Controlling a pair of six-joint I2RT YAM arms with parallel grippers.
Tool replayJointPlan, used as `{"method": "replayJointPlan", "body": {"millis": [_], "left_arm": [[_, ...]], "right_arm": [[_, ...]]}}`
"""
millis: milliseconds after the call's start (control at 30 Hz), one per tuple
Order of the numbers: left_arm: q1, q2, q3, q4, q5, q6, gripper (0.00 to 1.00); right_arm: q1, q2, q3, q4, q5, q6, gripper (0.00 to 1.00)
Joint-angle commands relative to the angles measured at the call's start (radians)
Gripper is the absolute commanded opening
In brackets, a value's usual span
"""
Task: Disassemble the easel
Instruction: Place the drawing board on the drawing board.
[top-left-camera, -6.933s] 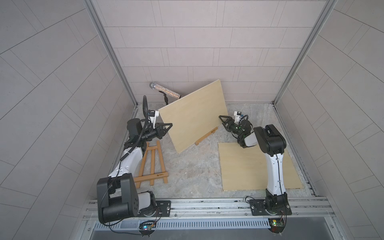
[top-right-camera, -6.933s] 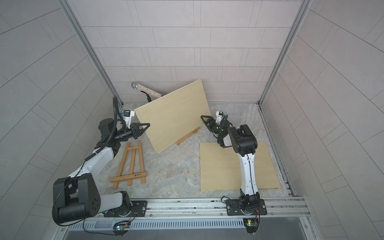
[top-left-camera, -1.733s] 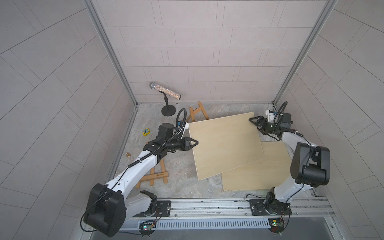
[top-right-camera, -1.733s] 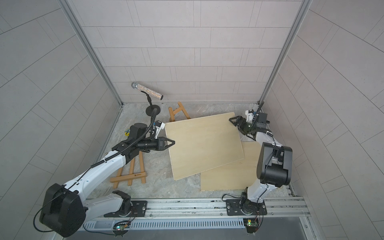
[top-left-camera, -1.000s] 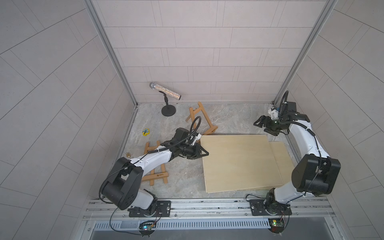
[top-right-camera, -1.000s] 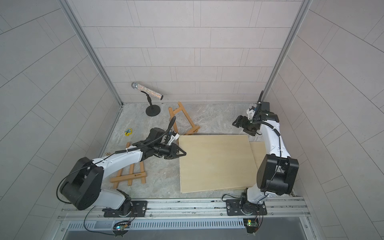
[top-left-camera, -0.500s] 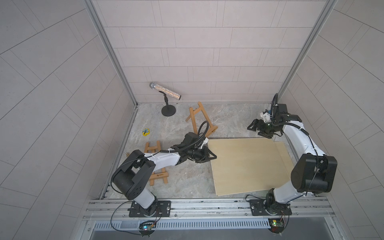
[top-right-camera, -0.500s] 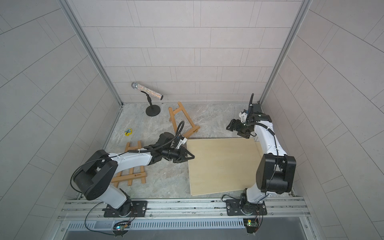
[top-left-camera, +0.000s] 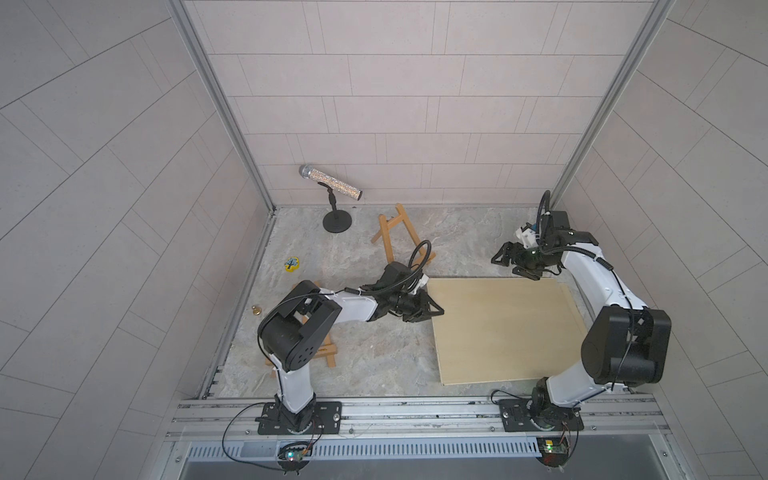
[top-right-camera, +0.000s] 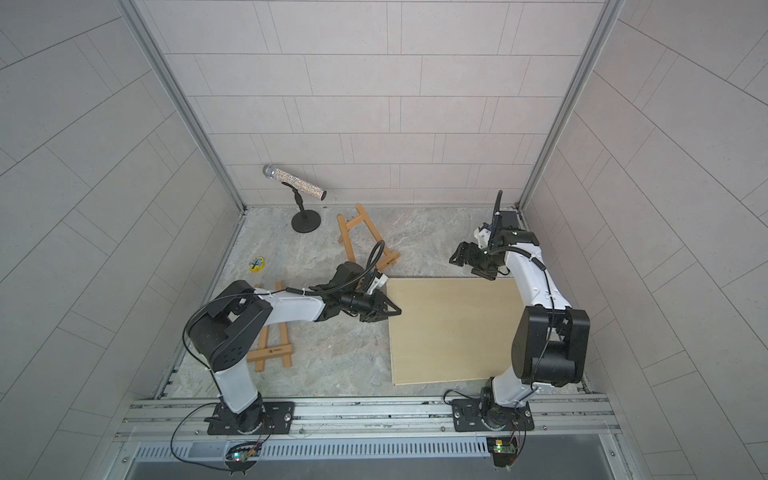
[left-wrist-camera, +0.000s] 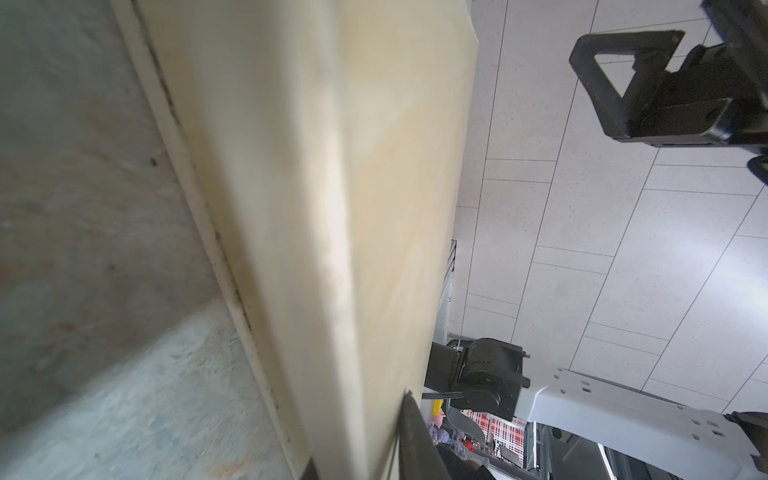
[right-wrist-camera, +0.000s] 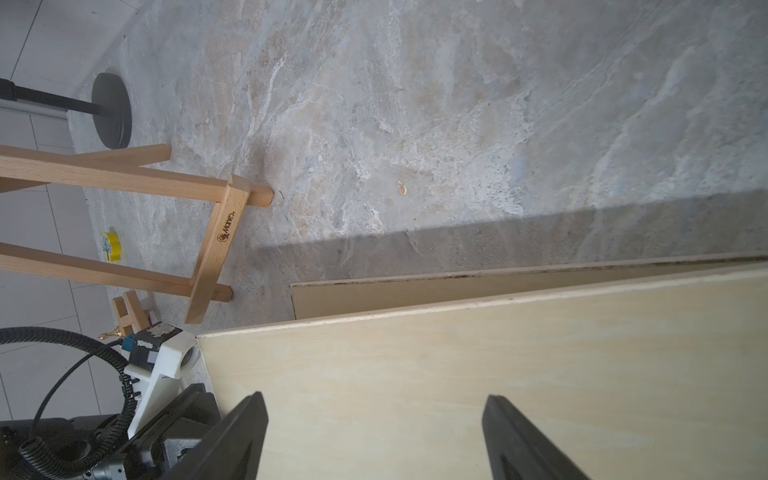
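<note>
A wooden easel (top-left-camera: 398, 237) (top-right-camera: 360, 237) stands at the back of the floor with nothing on it; it also shows in the right wrist view (right-wrist-camera: 208, 232). A pale plywood board (top-left-camera: 507, 332) (top-right-camera: 457, 332) rests over a second board (right-wrist-camera: 415, 291) at the right. My left gripper (top-left-camera: 432, 311) (top-right-camera: 392, 311) (left-wrist-camera: 357, 461) is shut on the board's (left-wrist-camera: 332, 208) left edge, one finger on each face. My right gripper (top-left-camera: 505, 259) (top-right-camera: 461, 255) (right-wrist-camera: 376, 415) hangs open above the board's (right-wrist-camera: 498, 353) far edge, holding nothing.
A second easel (top-left-camera: 322, 353) lies flat under the left arm. A glittery microphone (top-left-camera: 330, 185) on a black stand (top-left-camera: 336, 222) stands at the back left. A small yellow piece (top-left-camera: 292, 264) and a small gold knob (top-left-camera: 255, 309) lie by the left wall.
The board has slid to the right and now lies slightly askew over the lower board, still in my left gripper. The right gripper has drifted left and lower, still open.
</note>
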Motion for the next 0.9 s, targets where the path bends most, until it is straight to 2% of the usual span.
{"method": "replayJointPlan", "body": {"millis": [0,233,567,767,867], "left_arm": [[-0.014,0.040,0.005,-0.113,-0.200,0.125,0.00],[-0.053,0.067,0.006,-0.060,-0.211,0.078,0.00],[-0.058,0.107,0.045,-0.081,-0.218,0.098,0.00],[-0.056,0.115,0.062,-0.154,-0.256,0.132,0.00],[-0.056,0.122,0.084,-0.204,-0.278,0.158,0.04]], "right_arm": [[0.007,0.003,-0.006,-0.009,0.002,-0.024,0.86],[0.007,0.003,-0.014,0.005,0.000,-0.014,0.86],[0.011,-0.004,-0.027,0.014,-0.004,-0.011,0.86],[0.012,-0.006,-0.022,0.010,-0.007,-0.015,0.86],[0.012,-0.008,-0.024,0.014,-0.010,-0.014,0.86]]}}
